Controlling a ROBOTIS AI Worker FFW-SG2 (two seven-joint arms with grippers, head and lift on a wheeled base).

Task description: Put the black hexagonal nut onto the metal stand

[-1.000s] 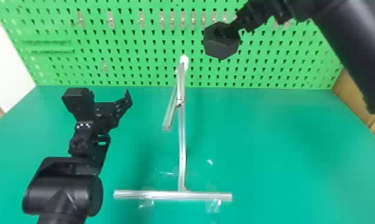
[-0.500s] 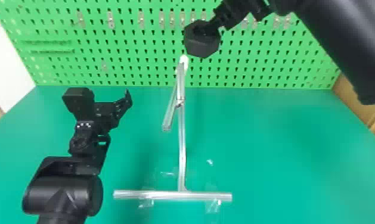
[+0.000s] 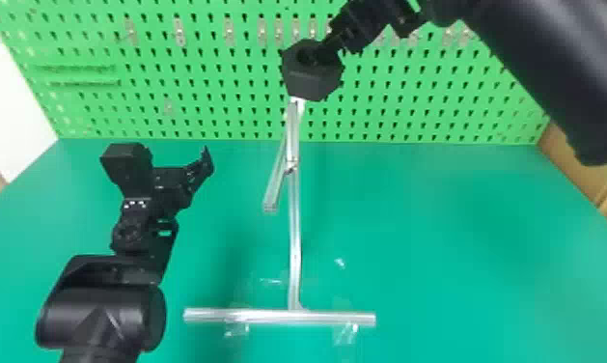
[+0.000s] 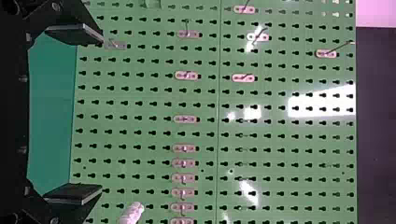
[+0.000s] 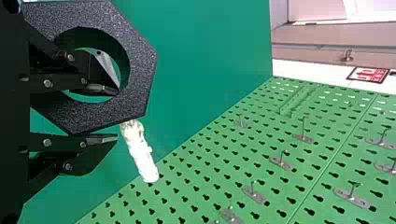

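Holding black hexagonal nut (image 3: 312,81) by one wall, right gripper (image 5: 116,114) clamped; probably light, stiff; wall grip suits. Left gripper (image 4: 101,114), near left: fingers apart.

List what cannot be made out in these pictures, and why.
- Head view: tip of the metal stand, behind the black hexagonal nut.
- Head view: upper rim of the pegboard, past the edge.
- Right wrist view: part of the nut, behind right end effector.
- Left wrist view: most of the stand, past the edge.
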